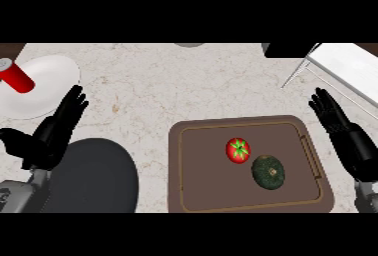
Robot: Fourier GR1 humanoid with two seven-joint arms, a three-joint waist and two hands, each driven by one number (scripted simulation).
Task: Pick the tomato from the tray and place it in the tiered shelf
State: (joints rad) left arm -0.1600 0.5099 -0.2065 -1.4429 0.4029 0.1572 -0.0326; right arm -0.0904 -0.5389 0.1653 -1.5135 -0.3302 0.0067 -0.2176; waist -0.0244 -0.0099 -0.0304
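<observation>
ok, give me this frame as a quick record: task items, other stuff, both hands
tomato: on the brown tray, left of the dark green squash, close to it
tiered shelf: white, upper right, nothing seen on it
left robot hand: open, fingers straight, left of tray, holds nothing
right robot hand: open, right of tray, holds nothing
red can: on white plate, upper left
dark round plate: lower left
task state: tomato not yet picked
</observation>
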